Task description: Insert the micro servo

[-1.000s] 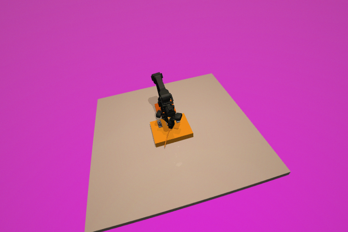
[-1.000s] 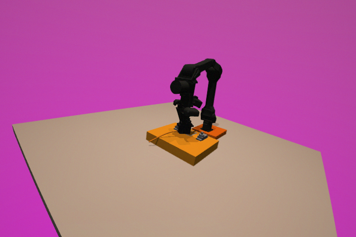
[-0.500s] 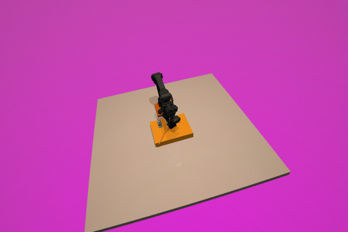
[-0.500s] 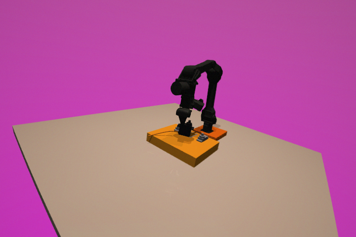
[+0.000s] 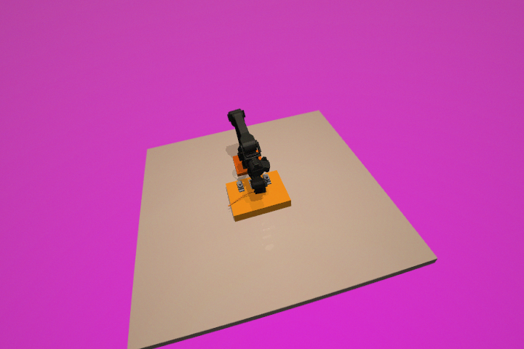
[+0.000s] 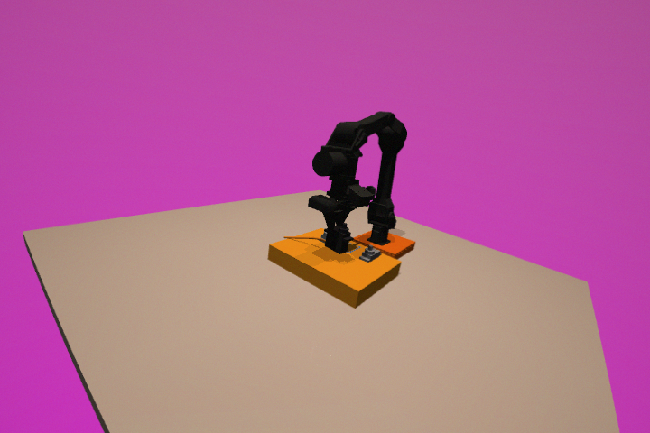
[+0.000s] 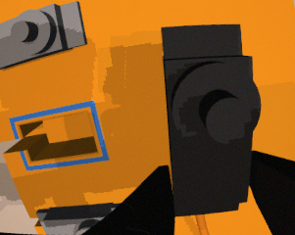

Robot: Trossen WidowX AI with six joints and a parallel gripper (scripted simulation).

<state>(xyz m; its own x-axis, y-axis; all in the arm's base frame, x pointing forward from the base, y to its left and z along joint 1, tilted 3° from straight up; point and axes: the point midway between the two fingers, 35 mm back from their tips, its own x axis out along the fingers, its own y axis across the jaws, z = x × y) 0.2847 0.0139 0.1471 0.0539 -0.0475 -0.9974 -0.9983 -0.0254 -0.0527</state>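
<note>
My gripper (image 5: 258,189) (image 6: 337,237) (image 7: 208,169) is shut on the loose dark micro servo (image 6: 338,244) (image 7: 201,152), one finger on each long side. The servo is over the orange deck (image 5: 279,195) (image 6: 357,278) (image 7: 279,59), its output shaft facing the wrist camera. Its orange cable (image 5: 241,198) (image 6: 302,237) (image 7: 201,226) leaves the lower end in the wrist view and trails towards the deck's edge. The blue-outlined pocket (image 7: 99,131) is empty, left of the servo in the wrist view. Its long side lies roughly crosswise to the servo's. The exact height above the deck is unclear.
Two grey servos sit in the deck, one (image 5: 240,186) (image 7: 34,34) and another (image 5: 266,178) (image 7: 64,222), on either side of the pocket. The arm's orange-red base plate (image 5: 239,167) (image 6: 404,246) stands close behind the deck on the beige table (image 5: 196,254) (image 6: 223,316).
</note>
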